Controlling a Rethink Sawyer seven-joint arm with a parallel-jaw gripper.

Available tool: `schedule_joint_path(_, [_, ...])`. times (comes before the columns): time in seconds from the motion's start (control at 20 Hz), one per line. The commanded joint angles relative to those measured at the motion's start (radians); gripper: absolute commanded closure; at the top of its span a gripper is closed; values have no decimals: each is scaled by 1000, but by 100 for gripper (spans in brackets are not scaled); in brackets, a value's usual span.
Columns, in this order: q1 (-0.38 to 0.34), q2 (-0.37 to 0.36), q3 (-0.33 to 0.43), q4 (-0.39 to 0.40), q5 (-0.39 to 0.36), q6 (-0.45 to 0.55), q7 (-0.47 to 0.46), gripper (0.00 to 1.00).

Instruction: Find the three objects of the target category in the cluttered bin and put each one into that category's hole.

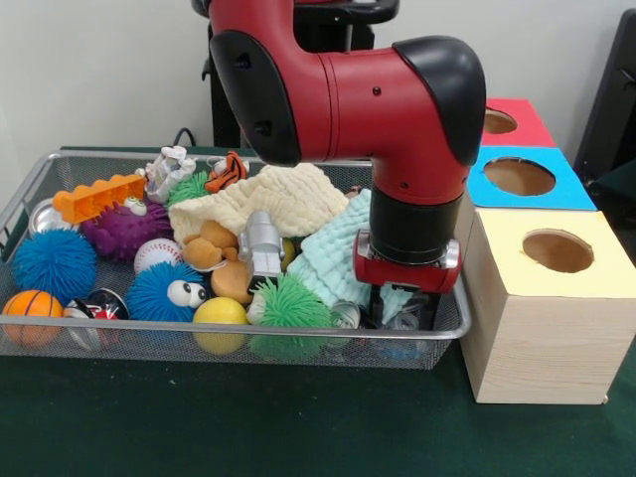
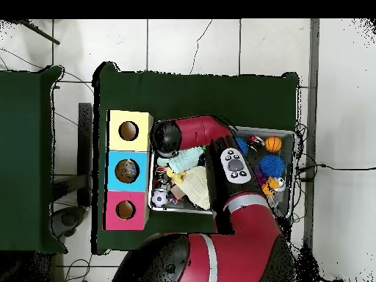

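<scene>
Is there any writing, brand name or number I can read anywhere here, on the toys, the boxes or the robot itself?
None can be read in either view.
The red arm shows no lettering, only small dark dots.
The control panel on the arm has buttons, with markings too small to read.
The boxes, yellow, blue and red, are plain.
The toys in the bin show patterns only, such as the baseball with its stitching.
</scene>
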Motion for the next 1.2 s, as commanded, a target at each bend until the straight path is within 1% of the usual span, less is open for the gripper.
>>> schedule_joint_path(0.05, [18, 163, 3, -3, -21, -180, 85, 0])
schedule_joint_path(0.2, [25, 159, -10, 7, -15, -189, 109, 0])
schedule_joint_path(0.35, [38, 159, -39, 8, -2, -166, 143, 0])
schedule_joint_path(0.5, [38, 164, -48, 16, -1, -199, 151, 0])
schedule_joint_path(0.85, [59, 164, -64, 9, 21, -191, 157, 0])
schedule_joint_path(1.05, [75, 174, -76, 3, 39, -206, 170, 0])
schedule_joint_path(1.2, [84, 166, -83, 17, 56, -203, 171, 0])
